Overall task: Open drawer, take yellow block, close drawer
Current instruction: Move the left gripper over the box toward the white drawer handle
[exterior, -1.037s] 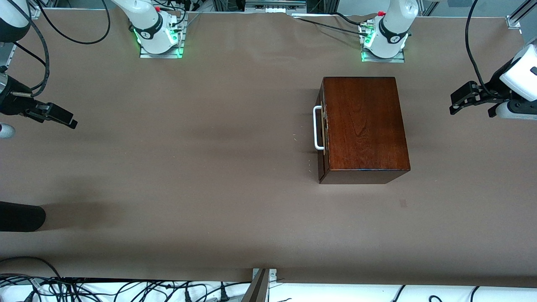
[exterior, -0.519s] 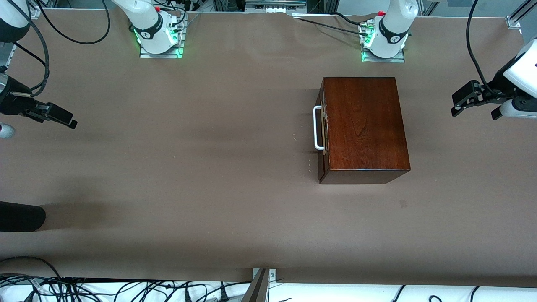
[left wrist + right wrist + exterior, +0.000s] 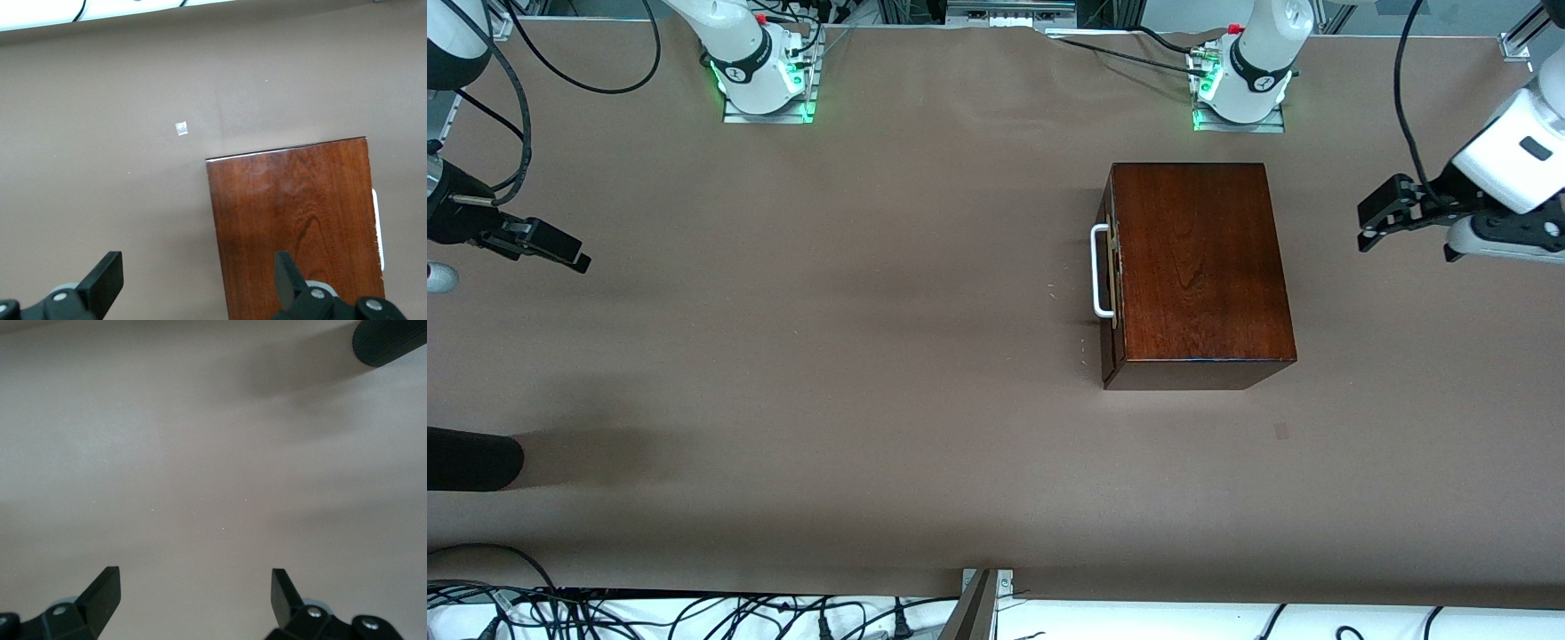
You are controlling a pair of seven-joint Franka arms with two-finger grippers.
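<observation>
The glossy dark wooden box (image 3: 1200, 267) stands on the table near the left arm's base. Its drawer is shut; the dark front (image 3: 1110, 293) and white loop handle (image 3: 1100, 271) face the right arm's end of the table. The yellow block is hidden. My left gripper (image 3: 1369, 222) is open and empty, in the air beside the box at the left arm's end. In the left wrist view the gripper (image 3: 197, 267) is open, with the box top (image 3: 293, 227) and handle (image 3: 377, 220) below. My right gripper (image 3: 574, 253) waits open and empty over bare table (image 3: 193, 580).
A black cylinder (image 3: 471, 458) pokes in at the right arm's end, nearer the front camera; it also shows in the right wrist view (image 3: 390, 340). A small pale mark (image 3: 1281, 431) lies on the brown table cover (image 3: 871, 356). Cables run along the table's edges.
My left gripper has moved in toward the box from the table's end. The right arm, the box and its drawer have not moved.
</observation>
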